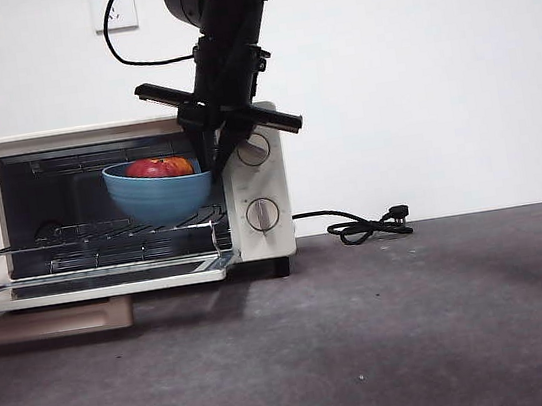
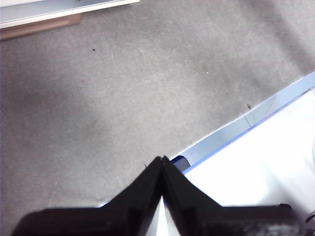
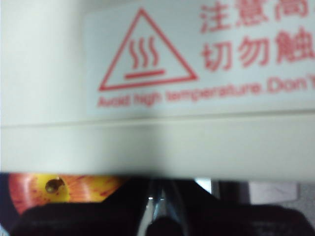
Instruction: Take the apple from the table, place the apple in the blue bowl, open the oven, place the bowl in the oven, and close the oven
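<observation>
The cream-white oven (image 1: 258,180) stands open on the table (image 1: 391,338), its glass door (image 1: 100,281) folded down flat. The blue bowl (image 1: 157,197) is inside the opening at the wire rack (image 1: 73,234); whether it rests on the rack I cannot tell. The red apple (image 1: 158,168) lies in the bowl. My right gripper (image 1: 210,161) reaches down from above, shut on the bowl's right rim. The right wrist view shows the oven's top (image 3: 147,142), the apple (image 3: 64,189) and the gripper (image 3: 157,199). My left gripper (image 2: 161,160) hangs shut and empty over the table (image 2: 123,88).
A black cord with its plug (image 1: 370,226) lies to the right of the oven. Two knobs (image 1: 263,214) sit on the oven's front panel. The door's tan handle (image 1: 50,322) sticks out at the front left. A white sheet with a blue edge (image 2: 256,162) lies below the left gripper.
</observation>
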Controlling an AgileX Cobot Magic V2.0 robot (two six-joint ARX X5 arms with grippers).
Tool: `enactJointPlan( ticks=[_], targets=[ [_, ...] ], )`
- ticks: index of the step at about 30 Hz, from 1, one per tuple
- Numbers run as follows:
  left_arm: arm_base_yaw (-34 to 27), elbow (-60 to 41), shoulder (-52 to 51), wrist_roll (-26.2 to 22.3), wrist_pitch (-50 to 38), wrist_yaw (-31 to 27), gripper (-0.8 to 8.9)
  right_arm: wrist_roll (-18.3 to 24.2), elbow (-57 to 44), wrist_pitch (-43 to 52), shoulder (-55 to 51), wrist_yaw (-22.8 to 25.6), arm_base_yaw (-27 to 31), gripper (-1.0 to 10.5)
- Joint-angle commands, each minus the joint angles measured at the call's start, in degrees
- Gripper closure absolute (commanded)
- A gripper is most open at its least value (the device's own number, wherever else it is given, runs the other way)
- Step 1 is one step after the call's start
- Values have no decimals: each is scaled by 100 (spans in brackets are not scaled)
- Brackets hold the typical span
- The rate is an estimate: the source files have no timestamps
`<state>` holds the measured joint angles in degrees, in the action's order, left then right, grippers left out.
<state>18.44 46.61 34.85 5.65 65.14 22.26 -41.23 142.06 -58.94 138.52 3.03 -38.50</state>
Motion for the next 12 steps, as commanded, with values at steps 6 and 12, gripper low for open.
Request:
enactJointPlan(
  ticks=[6,12],
  targets=[
    [15,-7,-9,17,133,22,818,-87,15,70,98,2,-7,800],
    [15,-7,-9,15,173,20,818,-74,15,131,98,11,-7,780]
  ],
)
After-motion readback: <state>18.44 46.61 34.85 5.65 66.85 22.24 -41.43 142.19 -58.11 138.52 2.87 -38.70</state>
